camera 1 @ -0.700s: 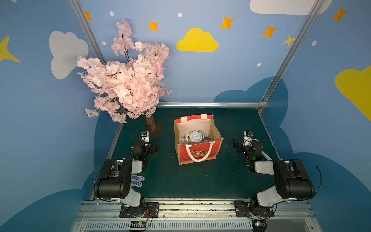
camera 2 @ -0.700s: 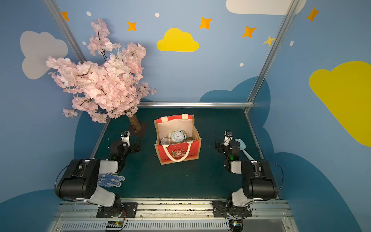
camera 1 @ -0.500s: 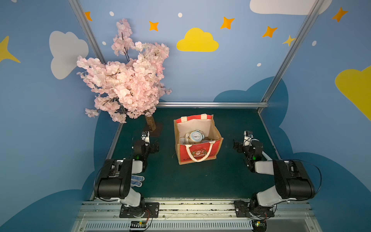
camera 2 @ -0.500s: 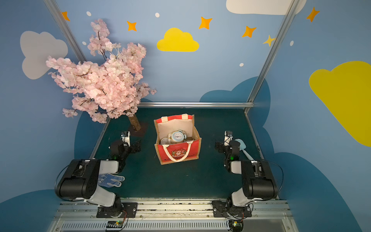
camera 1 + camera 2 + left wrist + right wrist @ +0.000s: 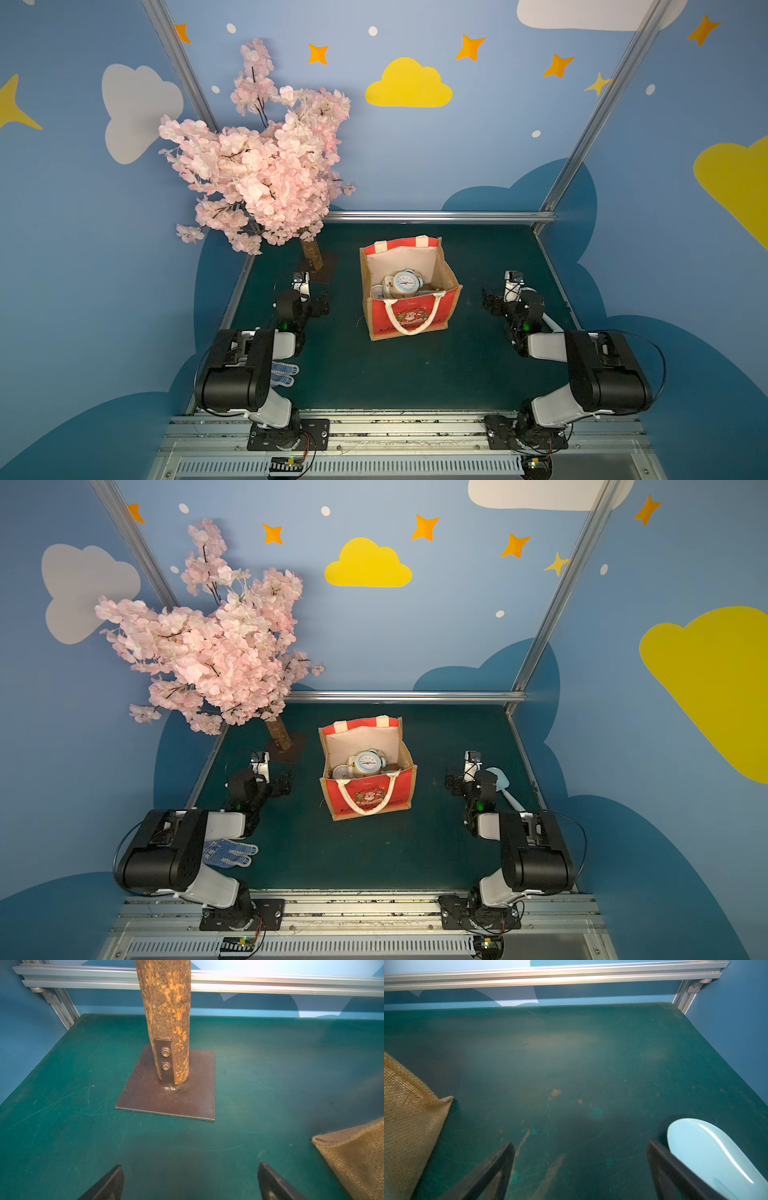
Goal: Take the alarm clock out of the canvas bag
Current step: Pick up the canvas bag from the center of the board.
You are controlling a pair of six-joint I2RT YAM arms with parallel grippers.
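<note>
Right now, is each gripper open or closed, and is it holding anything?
Left gripper: open, holding nothing.
Right gripper: open, holding nothing.

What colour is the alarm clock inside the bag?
The alarm clock is light blue with a white dial, clearest in a top view.

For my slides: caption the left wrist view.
Open left hand facing the bolted tree trunk, corner of the canvas bag nearby.

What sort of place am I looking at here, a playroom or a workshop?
Probably a robot test booth with playful decor: left arm and right arm mounted at a green table, an aluminium frame, and a yellow cloud painted on the wall.
</note>
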